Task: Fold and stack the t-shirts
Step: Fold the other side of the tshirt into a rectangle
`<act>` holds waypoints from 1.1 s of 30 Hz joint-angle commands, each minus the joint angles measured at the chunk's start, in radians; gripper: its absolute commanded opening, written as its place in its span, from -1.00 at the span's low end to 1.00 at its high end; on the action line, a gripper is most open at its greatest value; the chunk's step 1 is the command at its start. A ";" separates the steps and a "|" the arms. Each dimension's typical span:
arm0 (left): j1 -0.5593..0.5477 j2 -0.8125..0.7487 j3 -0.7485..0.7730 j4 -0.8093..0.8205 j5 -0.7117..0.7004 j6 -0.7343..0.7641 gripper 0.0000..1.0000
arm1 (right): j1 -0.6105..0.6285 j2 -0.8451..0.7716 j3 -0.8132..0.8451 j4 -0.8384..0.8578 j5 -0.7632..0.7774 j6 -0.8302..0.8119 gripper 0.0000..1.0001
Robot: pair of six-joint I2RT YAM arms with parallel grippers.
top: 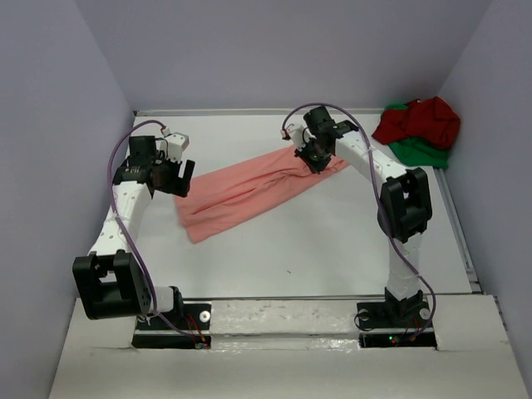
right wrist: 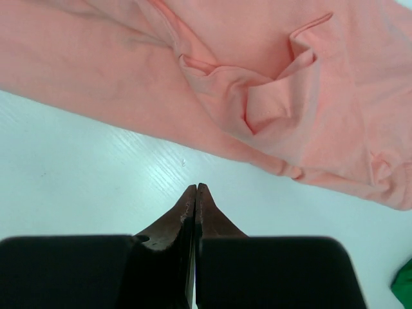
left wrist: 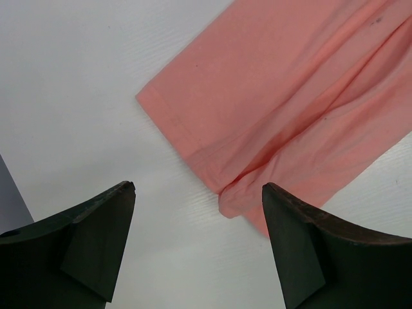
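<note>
A salmon-pink t-shirt [top: 249, 189] lies stretched in a long band across the middle of the white table, wrinkled at its right end. My left gripper [top: 179, 179] hovers at its left end, open, with nothing between the fingers; the left wrist view shows the shirt's hem corner [left wrist: 232, 205] just ahead of the jaws [left wrist: 199, 193]. Over the shirt's right end sits my right gripper [top: 314, 160], shut and empty, its tips [right wrist: 196, 188] above bare table just short of the bunched cloth [right wrist: 257, 103]. The dark red t-shirt [top: 420, 120] lies crumpled on the bright green one [top: 424, 152] at the back right.
Lilac walls close in the table on three sides. The table's right edge [top: 461, 241] runs close to the right arm. Both arm bases stand at the near edge.
</note>
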 commanded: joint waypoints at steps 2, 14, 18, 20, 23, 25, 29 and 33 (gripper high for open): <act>-0.001 -0.048 -0.006 0.015 0.026 0.004 0.80 | -0.001 -0.069 0.007 0.042 -0.033 0.029 -1.00; -0.001 -0.059 -0.030 0.023 0.010 0.006 0.80 | -0.001 0.198 0.409 -0.075 -0.036 0.000 -1.00; -0.001 -0.050 -0.024 0.018 0.010 0.006 0.80 | -0.001 0.212 0.412 -0.064 -0.011 -0.008 -0.79; -0.001 -0.042 -0.021 0.018 0.012 0.006 0.80 | -0.001 0.205 0.380 -0.057 0.001 -0.011 -0.76; -0.001 -0.035 -0.014 0.017 0.015 0.006 0.80 | -0.001 0.166 0.325 -0.023 0.018 -0.016 -0.70; -0.001 -0.030 -0.010 0.015 0.018 0.006 0.80 | -0.001 0.142 0.274 0.000 0.035 -0.019 -0.66; -0.001 -0.031 -0.010 0.012 0.023 0.006 0.79 | -0.001 0.132 0.226 0.017 0.067 -0.026 -0.64; -0.001 -0.036 -0.015 0.015 0.018 0.004 0.79 | -0.001 0.131 0.200 0.031 0.086 -0.026 -0.63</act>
